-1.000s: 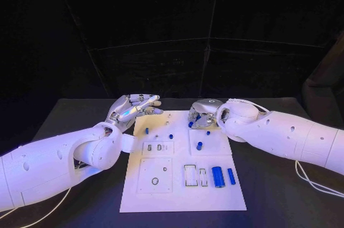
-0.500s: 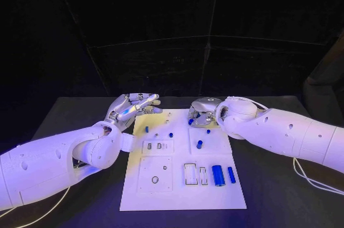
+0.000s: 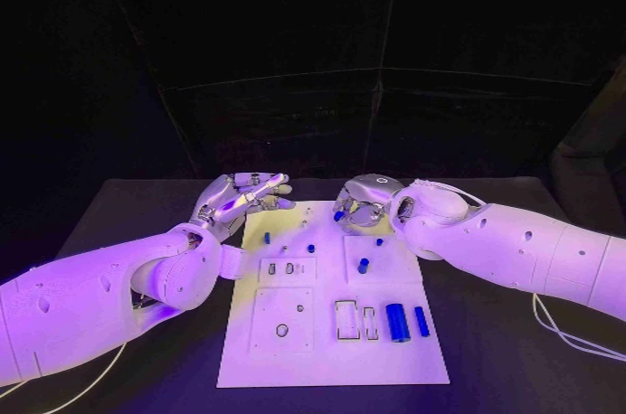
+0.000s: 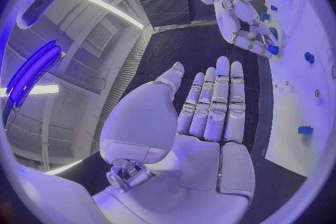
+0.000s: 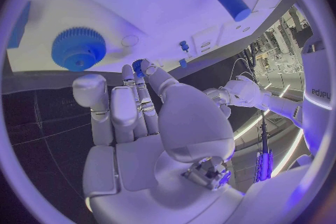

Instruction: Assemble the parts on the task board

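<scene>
The left hand (image 3: 244,195) hovers at ten o'clock off the task board (image 3: 333,360), fingers straight and apart, holding nothing; the right hand (image 3: 360,204) sits at twelve o'clock over the board's far edge, pinching a small blue gear (image 5: 138,66) at its fingertips; I judge it should lower squarely onto its seat; the large gear (image 5: 78,48) crowds nearby, with open room nearer the robot.

Small blue part (image 5: 138,66) between hand's fingertips (image 5: 145,65)

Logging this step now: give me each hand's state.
Left hand: open, fingers straight, holding nothing.
Right hand: pinching a small blue part at its fingertips, over the task board.
</scene>
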